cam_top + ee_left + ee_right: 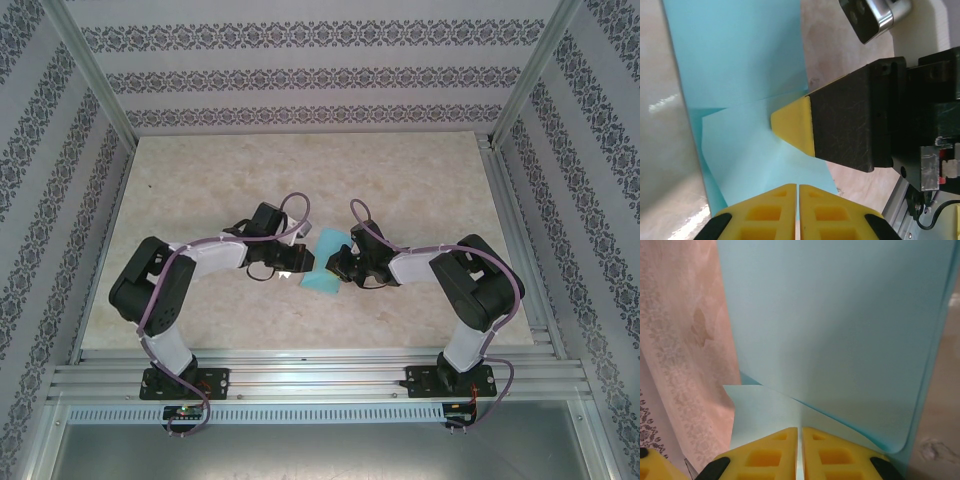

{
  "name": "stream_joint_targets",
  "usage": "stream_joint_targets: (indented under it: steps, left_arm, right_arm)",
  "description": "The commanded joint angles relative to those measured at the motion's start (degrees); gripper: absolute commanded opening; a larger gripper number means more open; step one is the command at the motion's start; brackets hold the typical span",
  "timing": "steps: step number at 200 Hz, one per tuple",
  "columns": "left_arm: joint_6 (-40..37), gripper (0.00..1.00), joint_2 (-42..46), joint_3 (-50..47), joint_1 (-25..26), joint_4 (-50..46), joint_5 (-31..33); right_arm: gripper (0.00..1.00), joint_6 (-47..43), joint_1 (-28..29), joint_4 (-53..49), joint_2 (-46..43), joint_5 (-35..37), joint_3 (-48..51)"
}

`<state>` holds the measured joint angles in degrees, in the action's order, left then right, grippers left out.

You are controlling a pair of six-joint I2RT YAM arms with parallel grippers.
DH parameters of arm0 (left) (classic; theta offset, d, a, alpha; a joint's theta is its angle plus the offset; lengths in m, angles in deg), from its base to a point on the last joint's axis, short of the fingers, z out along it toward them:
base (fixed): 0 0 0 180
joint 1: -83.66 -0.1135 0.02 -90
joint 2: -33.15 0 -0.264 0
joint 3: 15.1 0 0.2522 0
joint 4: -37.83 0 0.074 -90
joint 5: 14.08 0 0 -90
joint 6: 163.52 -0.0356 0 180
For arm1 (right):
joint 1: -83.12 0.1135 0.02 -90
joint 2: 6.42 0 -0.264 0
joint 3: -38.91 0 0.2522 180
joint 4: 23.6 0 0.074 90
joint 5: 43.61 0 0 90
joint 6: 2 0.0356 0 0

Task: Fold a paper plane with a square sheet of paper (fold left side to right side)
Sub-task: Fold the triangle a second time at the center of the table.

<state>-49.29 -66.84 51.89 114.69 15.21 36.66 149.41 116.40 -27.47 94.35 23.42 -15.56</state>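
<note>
Nothing I can actually read from my end, folks. The thin light-blue paper sheet (740, 60) is plain, the grey-and-white patterned wall panels (300, 80) carry just ornament bands, and a small silvery plate (932, 167) is too blurry to make out.

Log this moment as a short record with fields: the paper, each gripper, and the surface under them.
paper: thin light-blue square sheet of paper, partly folded with layers overlapping, lying between the two grippers
left gripper: yellow fingers shut above the sheet at its left side
right gripper: yellow fingers slightly open over the sheet at its right side
surface: beige marbled tabletop
plane shape: not yet formed
</note>
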Motion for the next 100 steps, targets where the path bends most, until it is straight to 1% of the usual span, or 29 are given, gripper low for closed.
stream_joint_targets:
  steps: [1, 39, 100]
  left_arm:
    - [1.8, 0.09, -0.9, -0.1, 1.4, 2.3, -1.3]
    - [0.6, 0.09, -1.8, -0.1, 3.1, -0.3, 0.7]
    - [-1.6, 0.09, -3.3, -0.2, 3.7, -4.1, 4.3]
  right_arm:
    - [0.12, -1.7, 0.4, -7.1, 1.6, 3.6, 2.2]
    - [0.12, -1.8, 0.3, -7.0, 1.6, 3.5, 2.3]
    - [0.12, -1.7, 0.3, -6.9, 1.5, 3.4, 2.6]
